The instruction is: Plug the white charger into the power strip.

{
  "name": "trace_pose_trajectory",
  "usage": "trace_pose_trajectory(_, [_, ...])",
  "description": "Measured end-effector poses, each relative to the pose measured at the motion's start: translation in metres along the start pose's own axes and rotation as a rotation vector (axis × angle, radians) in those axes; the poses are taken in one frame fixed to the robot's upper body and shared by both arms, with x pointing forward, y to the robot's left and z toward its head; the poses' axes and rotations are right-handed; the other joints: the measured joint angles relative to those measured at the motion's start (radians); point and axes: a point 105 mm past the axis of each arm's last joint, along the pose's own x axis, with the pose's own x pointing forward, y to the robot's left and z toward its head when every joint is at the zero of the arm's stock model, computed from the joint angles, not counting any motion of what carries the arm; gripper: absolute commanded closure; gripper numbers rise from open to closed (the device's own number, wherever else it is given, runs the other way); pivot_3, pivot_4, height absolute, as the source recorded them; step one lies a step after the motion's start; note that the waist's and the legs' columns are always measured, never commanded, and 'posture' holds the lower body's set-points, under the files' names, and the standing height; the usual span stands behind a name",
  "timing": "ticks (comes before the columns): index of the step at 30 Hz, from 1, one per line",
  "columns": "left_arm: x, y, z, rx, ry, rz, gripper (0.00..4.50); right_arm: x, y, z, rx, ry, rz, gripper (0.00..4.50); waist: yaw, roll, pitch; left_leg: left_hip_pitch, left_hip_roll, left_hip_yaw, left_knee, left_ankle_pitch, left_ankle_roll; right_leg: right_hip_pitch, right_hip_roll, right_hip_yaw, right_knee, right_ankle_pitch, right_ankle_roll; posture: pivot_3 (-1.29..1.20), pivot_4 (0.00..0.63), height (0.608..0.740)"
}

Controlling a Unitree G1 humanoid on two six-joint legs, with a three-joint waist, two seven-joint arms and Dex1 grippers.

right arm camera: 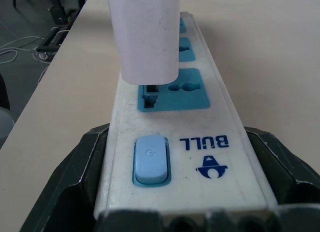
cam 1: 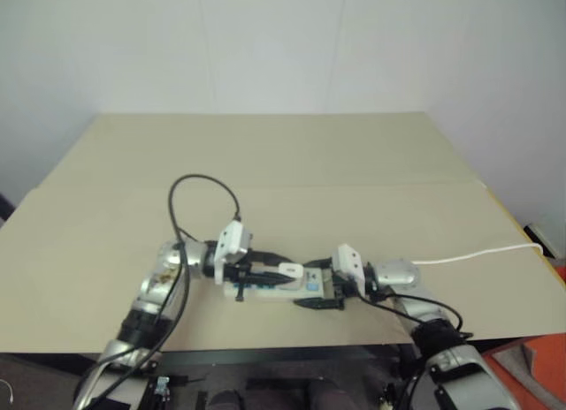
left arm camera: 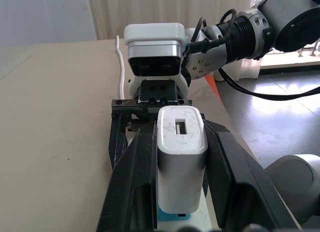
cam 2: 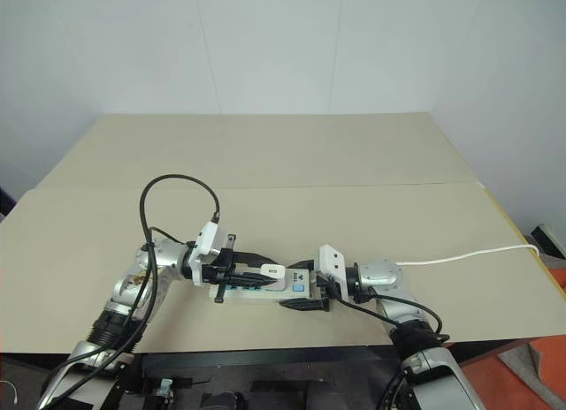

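Cardboard-coloured table [cam 2: 371, 154] carries the whole scene, with both arms reaching inward along its near edge. On the left, a black cable [cam 2: 177, 185] loops up over the forearm before the left gripper [cam 2: 256, 273], which points toward the right. Its two black fingers [left arm camera: 135, 182] are clamped on the sides of the white charger [cam 2: 271, 271], one finger on each flank, as the left wrist view shows plainly. The charger stands upright over the power strip [cam 2: 265, 289], at the blue socket face [right arm camera: 172, 92] nearest the switch. In the right wrist view its lower end sits just over that socket face, at its left-hand holes; whether the prongs are fully seated cannot be told.

The power strip lies flat on the table between the two grippers, its length running left to right. Its pale blue switch [right arm camera: 150, 159] and a blue printed logo [right arm camera: 210, 152] are at the right end. That end sits between the fingers of the right gripper [cam 2: 305, 302], which points toward the left; its jaws stand wide, pressed against both long sides of the strip. Further right, a thin white cord [cam 2: 469, 254] runs across the table toward its right edge.
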Motion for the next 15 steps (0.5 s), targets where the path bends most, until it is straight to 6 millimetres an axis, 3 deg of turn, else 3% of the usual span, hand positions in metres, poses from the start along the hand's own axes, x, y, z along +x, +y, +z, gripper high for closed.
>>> trace_pose_trajectory(5, [0.003,-0.002,-0.010,-0.039,0.011,0.003,3.51,0.000,0.000,0.000,0.000,-0.001,-0.001,1.09,-0.001,0.000,0.000,0.000,0.000,0.000,0.000,0.000,0.000,0.000,0.000,0.000,0.000,0.000,0.000,0.00,0.150,0.740])
trace_pose_trajectory(15, [0.003,-0.001,-0.011,-0.027,0.010,0.002,3.51,0.001,0.000,0.000,0.006,0.000,0.000,1.09,0.000,0.000,0.000,0.000,0.000,0.000,0.000,0.000,0.000,0.000,0.000,0.000,-0.001,0.000,0.000,0.00,0.150,0.740])
